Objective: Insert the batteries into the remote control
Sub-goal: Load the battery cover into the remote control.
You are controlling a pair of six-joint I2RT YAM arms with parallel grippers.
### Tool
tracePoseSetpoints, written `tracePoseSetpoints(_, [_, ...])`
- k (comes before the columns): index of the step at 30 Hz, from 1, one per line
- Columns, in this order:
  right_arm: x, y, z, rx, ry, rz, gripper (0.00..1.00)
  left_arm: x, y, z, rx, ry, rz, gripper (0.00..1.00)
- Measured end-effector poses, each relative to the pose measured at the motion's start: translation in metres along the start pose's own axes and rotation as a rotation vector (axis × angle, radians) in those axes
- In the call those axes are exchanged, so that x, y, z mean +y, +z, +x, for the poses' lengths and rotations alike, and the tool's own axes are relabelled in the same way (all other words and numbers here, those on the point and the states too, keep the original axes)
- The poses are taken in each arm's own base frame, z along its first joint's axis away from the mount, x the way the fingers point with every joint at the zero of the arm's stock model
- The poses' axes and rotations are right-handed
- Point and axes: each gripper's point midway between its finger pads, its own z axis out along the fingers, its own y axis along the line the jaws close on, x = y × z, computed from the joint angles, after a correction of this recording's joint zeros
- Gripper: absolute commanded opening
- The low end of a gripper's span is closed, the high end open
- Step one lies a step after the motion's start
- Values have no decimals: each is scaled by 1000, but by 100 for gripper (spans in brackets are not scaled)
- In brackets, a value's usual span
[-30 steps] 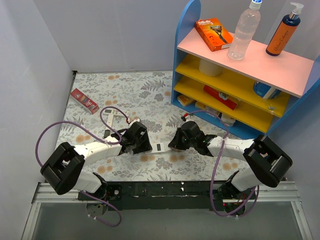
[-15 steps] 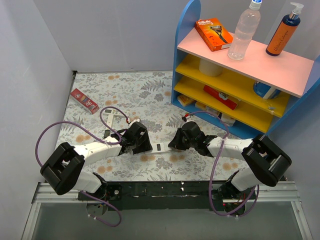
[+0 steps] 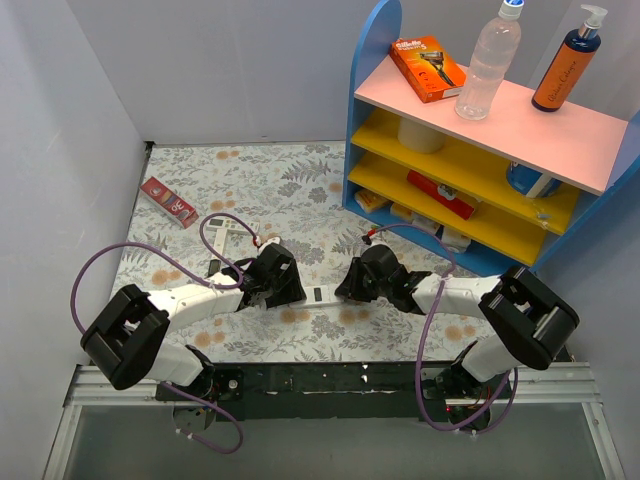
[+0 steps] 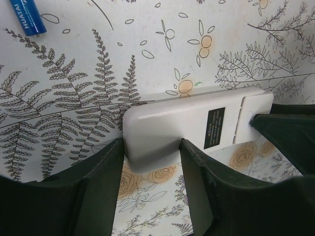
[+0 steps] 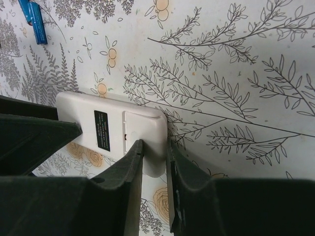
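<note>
The remote control (image 3: 318,294) lies back up on the flowered cloth between both arms, its black label (image 4: 215,128) showing. My left gripper (image 3: 297,290) (image 4: 150,147) is shut on the remote control (image 4: 172,125) at its plain end, one finger at the end edge, the other over the near long side. My right gripper (image 3: 343,290) (image 5: 155,145) straddles the other end of the remote control (image 5: 110,130). One finger rests over the battery cover (image 5: 142,123). The other stands beside the end edge, jaws slightly parted. A blue battery (image 4: 28,17) (image 5: 33,17) lies on the cloth beyond.
A thinner white remote (image 3: 228,232) and a red pack (image 3: 168,201) lie at the left of the cloth. A blue shelf unit (image 3: 470,150) with bottles and boxes stands at the back right. Walls close in on the left and behind.
My right gripper's jaws have parted a little at the remote's end. The left gripper and the remote have stayed in place.
</note>
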Motion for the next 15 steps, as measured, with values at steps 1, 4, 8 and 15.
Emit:
tracePoseSetpoints(1, [0, 0, 0, -1, -1, 3, 24, 0, 0, 0, 0, 0, 0, 49])
tracePoseSetpoints(4, [0, 0, 0, -2, -5, 5, 19, 0, 0, 0, 0, 0, 0, 49])
tracePoseSetpoints(8, [1, 1, 0, 3, -13, 15, 19, 0, 0, 0, 0, 2, 0, 49])
tracePoseSetpoints(15, [-1, 3, 1, 16, -25, 38, 29, 0, 0, 0, 1, 4, 0, 49])
